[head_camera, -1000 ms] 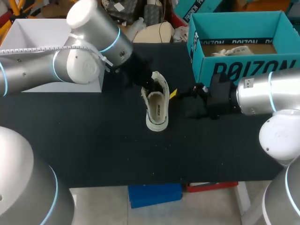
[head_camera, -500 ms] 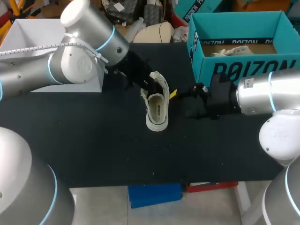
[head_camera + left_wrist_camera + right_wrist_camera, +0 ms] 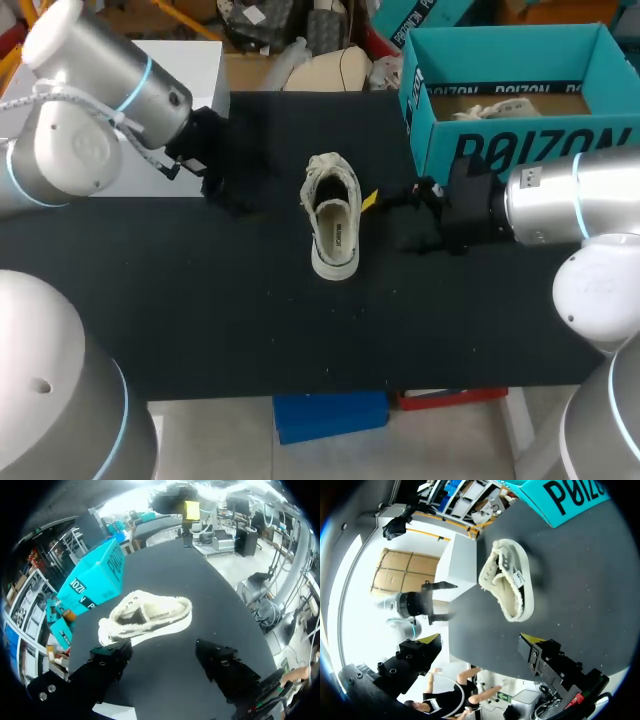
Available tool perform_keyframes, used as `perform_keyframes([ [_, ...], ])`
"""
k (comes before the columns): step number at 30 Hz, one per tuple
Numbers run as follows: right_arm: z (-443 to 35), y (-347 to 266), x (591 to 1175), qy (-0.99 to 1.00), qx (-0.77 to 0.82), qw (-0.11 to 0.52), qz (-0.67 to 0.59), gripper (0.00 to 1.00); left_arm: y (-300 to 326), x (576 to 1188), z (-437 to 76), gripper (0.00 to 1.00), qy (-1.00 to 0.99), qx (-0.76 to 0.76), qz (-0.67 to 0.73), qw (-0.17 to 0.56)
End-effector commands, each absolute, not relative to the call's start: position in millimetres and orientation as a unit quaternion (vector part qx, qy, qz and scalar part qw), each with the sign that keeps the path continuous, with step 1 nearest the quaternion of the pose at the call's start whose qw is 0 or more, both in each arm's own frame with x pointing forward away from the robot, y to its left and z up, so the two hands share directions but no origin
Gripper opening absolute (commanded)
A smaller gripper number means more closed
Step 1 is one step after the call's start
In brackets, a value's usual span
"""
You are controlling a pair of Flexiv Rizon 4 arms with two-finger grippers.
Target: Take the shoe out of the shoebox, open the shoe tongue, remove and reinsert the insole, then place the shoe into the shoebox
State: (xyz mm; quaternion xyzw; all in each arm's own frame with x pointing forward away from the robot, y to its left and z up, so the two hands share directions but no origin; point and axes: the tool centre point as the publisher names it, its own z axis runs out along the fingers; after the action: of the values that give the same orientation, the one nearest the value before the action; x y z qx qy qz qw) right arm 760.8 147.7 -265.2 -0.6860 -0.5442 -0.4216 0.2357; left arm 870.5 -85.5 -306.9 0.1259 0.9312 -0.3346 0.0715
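The bench [image 3: 200, 300] carried the open teal shoebox [image 3: 520, 150], which held only something pale that I could not identify. The shoe [image 3: 333, 215] sat upright on the bench beside it, so taking it out looked done. The insole work could not be judged, and the return remained. The left gripper [image 3: 162, 660] and right gripper [image 3: 480, 645] had their fingers spread, grasping nothing.

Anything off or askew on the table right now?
Nothing stands out. The shoe sits upright on its sole on the table, beside the shoebox. Left pincer and right pincer are open, apart from it.
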Motion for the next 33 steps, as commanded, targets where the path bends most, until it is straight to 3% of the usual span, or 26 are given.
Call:
perform_keyframes([
  [1, -264.9, 148.6, 761.4, -0.544, -0.686, 0.236, -0.421, 1.00, -55.2, 842.6, -293.7, 1.00, 0.920, -0.014, -0.389, 0.055],
  [19, -264.9, 148.6, 761.4, -0.544, -0.686, 0.236, -0.421, 1.00, -55.2, 842.6, -293.7, 1.00, 0.920, -0.014, -0.389, 0.055],
  [24, -264.9, 148.6, 761.4, -0.544, -0.686, 0.236, -0.421, 1.00, -58.7, 815.7, -292.1, 1.00, 0.903, 0.043, -0.428, -0.009],
  [33, -264.9, 148.6, 761.4, -0.544, -0.686, 0.236, -0.421, 1.00, -31.0, 824.6, -295.8, 1.00, 0.914, 0.027, -0.405, 0.026],
])
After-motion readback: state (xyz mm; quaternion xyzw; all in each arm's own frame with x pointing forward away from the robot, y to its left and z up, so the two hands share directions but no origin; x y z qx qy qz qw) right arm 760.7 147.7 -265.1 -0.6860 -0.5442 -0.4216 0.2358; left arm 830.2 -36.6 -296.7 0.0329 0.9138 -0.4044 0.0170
